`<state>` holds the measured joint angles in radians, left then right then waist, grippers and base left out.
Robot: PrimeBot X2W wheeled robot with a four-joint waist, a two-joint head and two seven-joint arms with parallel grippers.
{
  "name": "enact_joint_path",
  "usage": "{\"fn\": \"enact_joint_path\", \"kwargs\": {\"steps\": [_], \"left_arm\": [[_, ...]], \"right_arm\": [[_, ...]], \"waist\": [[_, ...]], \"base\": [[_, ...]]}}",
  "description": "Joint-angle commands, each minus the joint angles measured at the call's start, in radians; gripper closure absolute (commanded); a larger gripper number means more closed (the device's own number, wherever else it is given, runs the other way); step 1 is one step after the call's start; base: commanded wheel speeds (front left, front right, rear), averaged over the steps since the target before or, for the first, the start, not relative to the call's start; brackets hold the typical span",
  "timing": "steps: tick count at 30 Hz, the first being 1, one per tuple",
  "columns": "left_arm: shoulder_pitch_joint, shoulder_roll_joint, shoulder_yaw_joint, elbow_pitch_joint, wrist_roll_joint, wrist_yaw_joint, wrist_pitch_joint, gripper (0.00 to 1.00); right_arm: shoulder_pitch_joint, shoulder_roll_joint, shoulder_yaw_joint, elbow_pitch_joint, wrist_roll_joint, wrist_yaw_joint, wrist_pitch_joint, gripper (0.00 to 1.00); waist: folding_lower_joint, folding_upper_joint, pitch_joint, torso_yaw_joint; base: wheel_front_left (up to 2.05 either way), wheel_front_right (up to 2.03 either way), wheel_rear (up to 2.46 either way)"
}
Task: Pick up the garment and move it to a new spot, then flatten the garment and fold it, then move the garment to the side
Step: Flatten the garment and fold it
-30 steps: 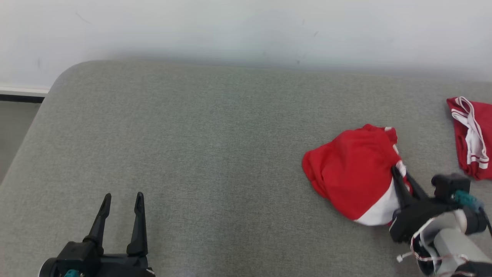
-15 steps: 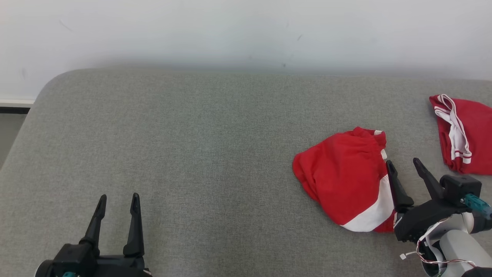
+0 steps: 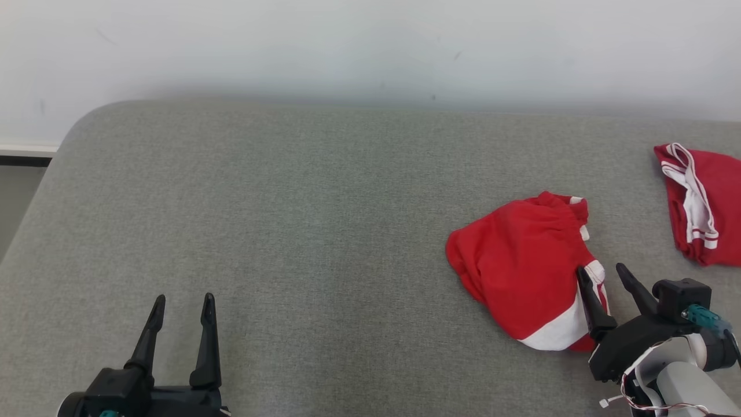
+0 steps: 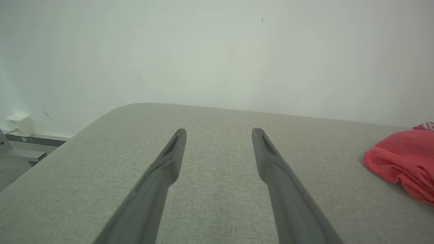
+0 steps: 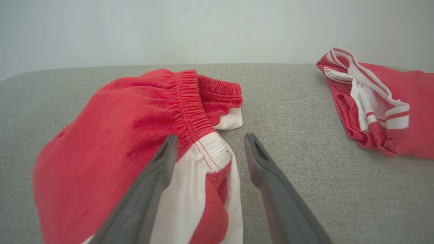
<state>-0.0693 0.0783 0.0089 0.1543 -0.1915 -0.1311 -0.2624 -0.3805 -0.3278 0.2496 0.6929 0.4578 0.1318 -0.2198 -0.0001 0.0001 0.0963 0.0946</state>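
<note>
We are holding the right jaws spread wide and gripping nothing. The white-trimmed edge of the crumpled red shorts is lying between their fingers on the grey worktop. The left jaws are resting released too, well apart from the cloth. With the shorts lying bunched, we are judging flattening, folding and the move aside as not yet done. Another red garment is lying off to the right jaws' right.
</note>
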Motion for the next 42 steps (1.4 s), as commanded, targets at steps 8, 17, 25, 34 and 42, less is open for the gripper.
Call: {"fn": "enact_joint_path", "kwargs": {"steps": [8, 17, 25, 34, 42], "left_arm": [[-0.005, -0.001, 0.0, 0.007, -0.004, 0.001, -0.003, 0.0], [0.003, -0.005, 0.001, 0.014, 0.003, 0.001, -0.003, 0.0], [0.012, -0.006, -0.014, 0.016, -0.002, 0.001, -0.003, 0.0], [0.008, -0.014, -0.025, 0.021, -0.014, 0.001, -0.003, 0.0], [-0.019, -0.022, -0.064, 0.04, -0.021, 0.001, -0.003, 0.0]], "right_arm": [[-0.044, 0.006, 0.039, 0.076, 0.032, -0.003, 0.015, 1.0], [-0.104, -0.031, 0.001, 0.077, 0.029, -0.003, -0.039, 1.0], [-0.15, -0.018, 0.035, -0.077, -0.011, -0.003, -0.046, 1.0], [-0.181, 0.085, 0.198, -0.186, -0.039, -0.003, -0.008, 1.0], [-0.188, 0.204, 0.343, -0.131, -0.023, -0.003, 0.032, 1.0]], "waist": [[0.0001, -0.0001, 0.01, 0.027], [0.0001, -0.0001, -0.017, 0.023], [0.0001, -0.0001, -0.042, 0.056], [0.0001, -0.0001, -0.035, 0.135], [0.0001, -0.0001, -0.009, 0.228]], "base": [[0.0, 0.0, 0.0], [0.0, 0.0, 0.0], [0.0, 0.0, 0.0], [0.0, 0.0, 0.0], [0.0, 0.0, 0.0]]}}
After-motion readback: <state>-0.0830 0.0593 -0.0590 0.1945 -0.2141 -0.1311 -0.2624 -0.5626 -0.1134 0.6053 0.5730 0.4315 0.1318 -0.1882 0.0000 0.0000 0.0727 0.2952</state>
